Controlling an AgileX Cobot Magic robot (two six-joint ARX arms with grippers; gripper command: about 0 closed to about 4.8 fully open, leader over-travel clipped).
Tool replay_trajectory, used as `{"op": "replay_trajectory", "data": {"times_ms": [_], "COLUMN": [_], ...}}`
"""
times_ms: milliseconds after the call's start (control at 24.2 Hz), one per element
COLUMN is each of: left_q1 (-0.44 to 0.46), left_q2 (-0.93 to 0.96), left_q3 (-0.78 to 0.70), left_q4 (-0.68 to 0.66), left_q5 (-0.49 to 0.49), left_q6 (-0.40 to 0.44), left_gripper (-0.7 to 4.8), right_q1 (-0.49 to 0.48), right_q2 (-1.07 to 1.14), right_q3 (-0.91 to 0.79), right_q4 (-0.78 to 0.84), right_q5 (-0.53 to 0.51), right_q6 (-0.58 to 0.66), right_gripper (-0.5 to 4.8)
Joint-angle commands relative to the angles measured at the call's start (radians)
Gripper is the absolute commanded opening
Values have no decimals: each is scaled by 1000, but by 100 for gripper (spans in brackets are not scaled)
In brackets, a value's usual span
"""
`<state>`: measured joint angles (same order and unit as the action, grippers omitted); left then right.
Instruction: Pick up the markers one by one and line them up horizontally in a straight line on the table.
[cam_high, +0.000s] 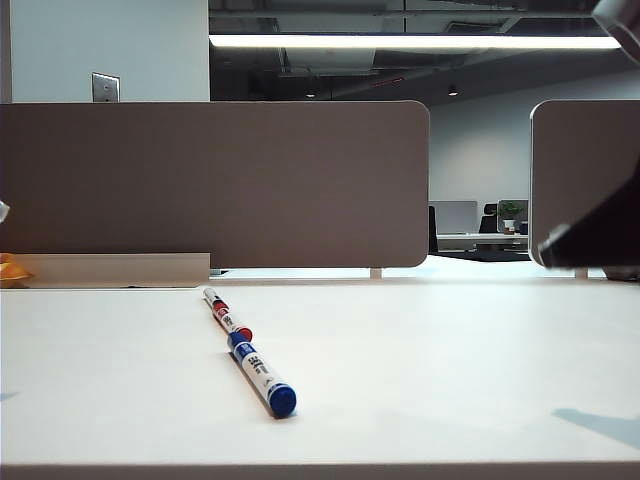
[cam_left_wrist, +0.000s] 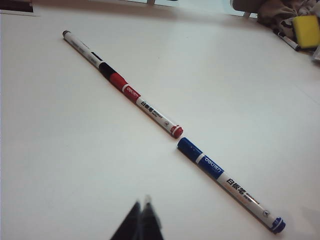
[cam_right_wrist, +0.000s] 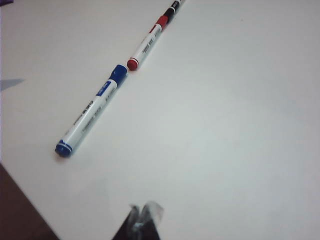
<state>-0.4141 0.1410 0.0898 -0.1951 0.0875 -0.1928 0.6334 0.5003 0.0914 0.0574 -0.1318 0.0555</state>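
Note:
Three markers lie end to end in one straight row on the white table (cam_high: 450, 360). The black marker (cam_left_wrist: 82, 47) is at the far end, the red marker (cam_left_wrist: 147, 107) in the middle, and the blue marker (cam_left_wrist: 230, 185) nearest the front edge. The exterior view shows the blue marker (cam_high: 262, 378) and red marker (cam_high: 228, 320) left of centre. My left gripper (cam_left_wrist: 142, 202) hovers shut and empty, apart from the row. My right gripper (cam_right_wrist: 144, 207) is also shut and empty, well clear of the blue marker (cam_right_wrist: 92, 112) and red marker (cam_right_wrist: 147, 47).
Grey-brown partition panels (cam_high: 300, 180) stand behind the table. A yellow sponge (cam_left_wrist: 306, 30), a cloth and another pen (cam_left_wrist: 289, 41) lie at the table's far side. The right arm's dark body (cam_high: 600, 235) shows at the right edge. The table's front edge (cam_right_wrist: 25, 185) is near my right gripper.

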Motion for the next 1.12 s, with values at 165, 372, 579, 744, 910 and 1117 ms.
{"op": "replay_trajectory", "data": {"times_ms": [165, 372, 579, 744, 910, 1117], "left_q1": [1, 1, 1, 1, 1, 1], "left_q2": [0, 0, 0, 0, 0, 0], "left_q3": [-12, -13, -13, -13, -13, -13], "left_q4": [-9, -12, -13, -16, -16, 21], "left_q5": [6, 5, 2, -54, -99, -103], "left_q6": [66, 83, 92, 92, 91, 92], "left_gripper": [-5, -5, -5, -5, -5, -5], "right_q1": [0, -1, -1, 0, -1, -4], "right_q2": [-1, -1, -3, -3, -2, -3], "right_q3": [-55, -80, -90, -91, -90, -90], "right_q4": [14, -6, -25, -31, -10, 98], "right_q5": [0, 2, 2, -2, 6, 151], "right_q6": [31, 30, 30, 31, 29, 23], "right_gripper": [-1, -1, -2, -1, -1, -1]}}
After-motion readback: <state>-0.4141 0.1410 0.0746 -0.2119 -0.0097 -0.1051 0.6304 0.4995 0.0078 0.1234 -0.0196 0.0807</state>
